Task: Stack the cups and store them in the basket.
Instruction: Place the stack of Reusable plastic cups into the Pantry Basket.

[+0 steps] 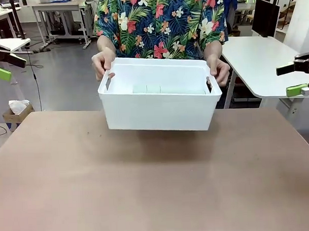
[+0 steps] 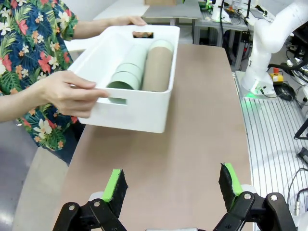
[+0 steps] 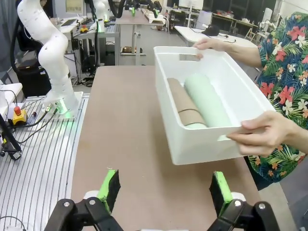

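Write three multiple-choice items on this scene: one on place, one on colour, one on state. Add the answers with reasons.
1. Where are the cups?
A. lying inside the basket
B. upright on the table
C. in a robot hand

2. What colours are the stacked cups?
A. red and blue
B. mint green and tan-brown
C. all white

3. How is the left hand?
A. shut on a cup
B. open, holding nothing
C. gripping the basket

Answers:
1 A: both wrist views show the stacks lying in the bin.
2 B: one green stack, one brown.
3 B: its green pads stand apart over bare table.
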Controlling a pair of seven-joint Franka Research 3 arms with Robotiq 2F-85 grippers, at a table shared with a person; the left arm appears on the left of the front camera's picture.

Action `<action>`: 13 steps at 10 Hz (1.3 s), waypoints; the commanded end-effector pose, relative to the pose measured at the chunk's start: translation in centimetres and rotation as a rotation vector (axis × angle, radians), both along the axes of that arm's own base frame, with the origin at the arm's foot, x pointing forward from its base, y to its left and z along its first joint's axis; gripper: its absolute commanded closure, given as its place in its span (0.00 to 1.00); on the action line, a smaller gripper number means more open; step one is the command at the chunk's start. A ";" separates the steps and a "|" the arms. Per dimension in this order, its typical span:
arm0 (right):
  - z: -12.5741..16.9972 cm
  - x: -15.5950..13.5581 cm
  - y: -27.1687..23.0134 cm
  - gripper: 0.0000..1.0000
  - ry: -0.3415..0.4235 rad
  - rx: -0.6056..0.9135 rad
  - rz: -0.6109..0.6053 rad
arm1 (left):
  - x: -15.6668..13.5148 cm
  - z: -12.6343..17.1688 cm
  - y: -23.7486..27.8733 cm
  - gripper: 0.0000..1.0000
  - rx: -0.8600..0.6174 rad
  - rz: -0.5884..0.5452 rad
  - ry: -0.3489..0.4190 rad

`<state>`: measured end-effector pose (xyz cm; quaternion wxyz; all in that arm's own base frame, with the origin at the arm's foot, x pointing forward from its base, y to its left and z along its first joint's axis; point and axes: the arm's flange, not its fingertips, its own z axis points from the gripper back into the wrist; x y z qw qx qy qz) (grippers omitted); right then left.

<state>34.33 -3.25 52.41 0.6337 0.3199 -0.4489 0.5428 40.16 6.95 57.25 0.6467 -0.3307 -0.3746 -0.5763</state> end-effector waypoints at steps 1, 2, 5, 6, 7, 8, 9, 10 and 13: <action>0.5 -0.1 0.1 0.00 0.011 0.015 -0.007 | -0.2 0.2 -0.2 0.00 -0.007 0.000 0.005; 0.5 -0.1 0.1 0.00 0.011 0.015 -0.007 | -0.2 0.2 -0.2 0.00 -0.007 0.000 0.005; 0.5 -0.1 0.1 0.00 0.011 0.015 -0.007 | -0.2 0.2 -0.2 0.00 -0.007 0.000 0.005; 0.5 -0.1 0.1 0.00 0.011 0.015 -0.007 | -0.2 0.2 -0.2 0.00 -0.007 0.000 0.005; 0.5 -0.1 0.1 0.00 0.011 0.015 -0.007 | -0.2 0.2 -0.2 0.00 -0.007 0.000 0.005; 0.5 -0.1 0.1 0.00 0.011 0.015 -0.007 | -0.2 0.2 -0.2 0.00 -0.007 0.000 0.005; 0.5 -0.1 0.1 0.00 0.011 0.015 -0.007 | -0.2 0.2 -0.2 0.00 -0.007 0.000 0.005; 0.5 -0.1 0.1 0.00 0.011 0.015 -0.007 | -0.2 0.2 -0.2 0.00 -0.007 0.000 0.005; 0.5 -0.1 0.1 0.00 0.011 0.015 -0.007 | -0.2 0.2 -0.2 0.00 -0.007 0.000 0.005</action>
